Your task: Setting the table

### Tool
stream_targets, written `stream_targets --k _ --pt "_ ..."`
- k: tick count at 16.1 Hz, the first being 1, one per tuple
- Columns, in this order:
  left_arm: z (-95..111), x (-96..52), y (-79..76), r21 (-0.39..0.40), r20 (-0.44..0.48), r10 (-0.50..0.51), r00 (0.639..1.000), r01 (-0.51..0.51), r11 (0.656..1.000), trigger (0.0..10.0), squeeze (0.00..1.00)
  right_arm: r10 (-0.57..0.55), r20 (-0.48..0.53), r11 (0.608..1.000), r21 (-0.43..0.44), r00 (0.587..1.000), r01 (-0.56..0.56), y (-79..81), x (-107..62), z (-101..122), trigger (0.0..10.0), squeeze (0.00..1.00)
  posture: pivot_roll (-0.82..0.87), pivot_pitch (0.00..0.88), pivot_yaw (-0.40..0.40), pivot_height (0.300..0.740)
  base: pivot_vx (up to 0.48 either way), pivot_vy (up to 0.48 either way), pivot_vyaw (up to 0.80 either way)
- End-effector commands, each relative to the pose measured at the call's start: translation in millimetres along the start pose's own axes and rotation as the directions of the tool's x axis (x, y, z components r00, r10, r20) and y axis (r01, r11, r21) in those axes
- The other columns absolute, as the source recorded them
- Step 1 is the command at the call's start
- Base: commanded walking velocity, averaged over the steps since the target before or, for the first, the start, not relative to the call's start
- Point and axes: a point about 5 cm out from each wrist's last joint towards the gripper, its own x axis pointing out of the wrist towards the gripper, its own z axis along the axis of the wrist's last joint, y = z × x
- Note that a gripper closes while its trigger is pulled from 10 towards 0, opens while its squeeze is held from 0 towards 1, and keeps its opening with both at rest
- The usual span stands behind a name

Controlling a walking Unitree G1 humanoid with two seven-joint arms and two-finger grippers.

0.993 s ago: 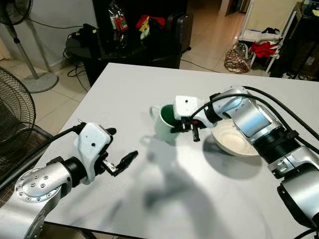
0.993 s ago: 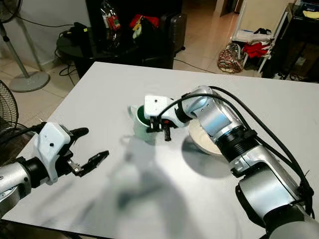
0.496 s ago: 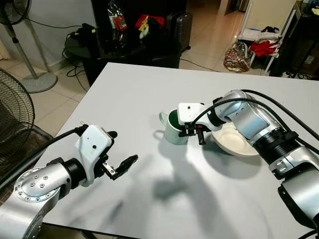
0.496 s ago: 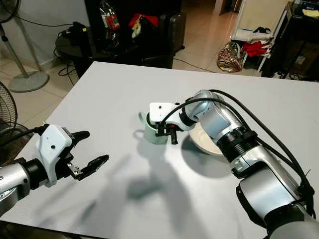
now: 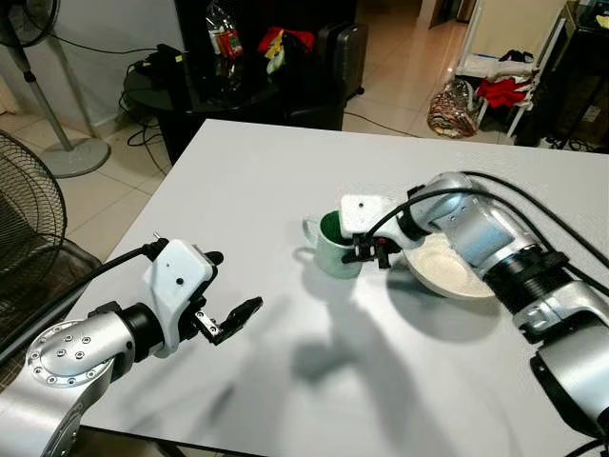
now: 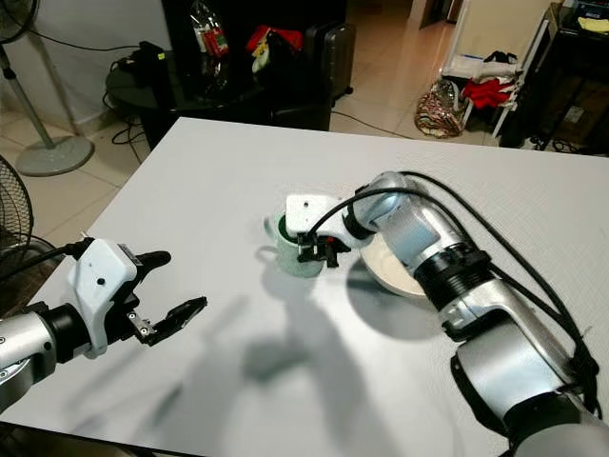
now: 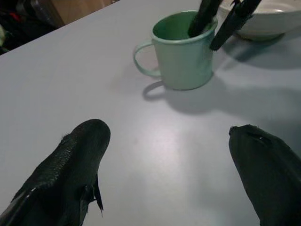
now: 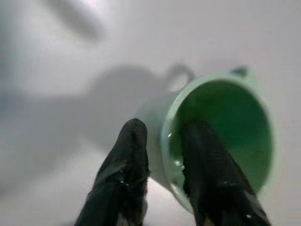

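Note:
A pale green mug (image 5: 328, 249) stands upright on the white table (image 5: 247, 181), handle toward the left, just left of a white bowl (image 5: 452, 271). My right gripper (image 5: 368, 253) is slightly open around the mug's rim. In the right wrist view one finger (image 8: 202, 155) is inside the mug (image 8: 225, 117) and the other is beside its outer wall. My left gripper (image 5: 231, 283) hovers open over the table's near left part with nothing between its fingers. The left wrist view looks along those fingers at the mug (image 7: 183, 52) and bowl (image 7: 263, 14).
A standing fan (image 5: 29, 219) is beside the table's left edge. Beyond the far edge stand a black side table (image 5: 200, 90) with bottles and cables, and a dark suitcase (image 5: 341, 52). Bags and a rack (image 5: 485, 95) sit on the floor at the back right.
My right gripper carried the mug a little to the right and down, and it now stands on the table next to the bowl. The left arm has hardly moved.

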Motion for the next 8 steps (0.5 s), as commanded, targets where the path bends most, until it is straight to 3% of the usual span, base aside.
stream_targets --k 1,5,6,7,8 --pt "2 -1.0 2.7 0.002 0.010 0.002 1.000 -0.002 1.000 10.0 0.00 -0.020 0.040 1.000 -0.003 0.999 0.020 -2.9 -15.4 3 10.0 1.00 0.02 0.000 0.033 0.740 0.000 0.000 0.00" --pt "6 -1.5 5.1 -0.017 0.050 0.020 0.999 -0.019 1.000 10.0 0.00 -0.025 0.151 0.999 -0.032 0.988 0.030 -2.2 -48.5 18 10.0 1.00 0.01 0.000 0.031 0.740 0.000 0.000 0.00" --pt "8 -1.2 5.7 -0.039 0.073 0.050 0.996 -0.048 0.998 10.0 0.00 -0.080 0.244 0.996 -0.015 0.966 0.086 -2.7 -62.9 27 10.0 1.00 0.01 0.000 0.025 0.740 0.000 0.000 0.00" --pt "11 -0.7 5.8 -0.078 0.105 0.098 0.990 -0.090 0.993 10.0 0.00 -0.170 0.367 0.985 0.045 0.914 0.165 -1.7 -75.9 36 10.0 1.00 0.01 0.000 0.025 0.740 0.000 0.000 0.00" --pt "12 -0.9 5.0 -0.087 0.127 0.135 0.983 -0.125 0.988 10.0 0.00 -0.255 0.423 0.967 0.104 0.870 0.233 0.1 -79.9 40 10.0 1.00 0.01 0.000 0.011 0.740 0.000 0.000 0.00"
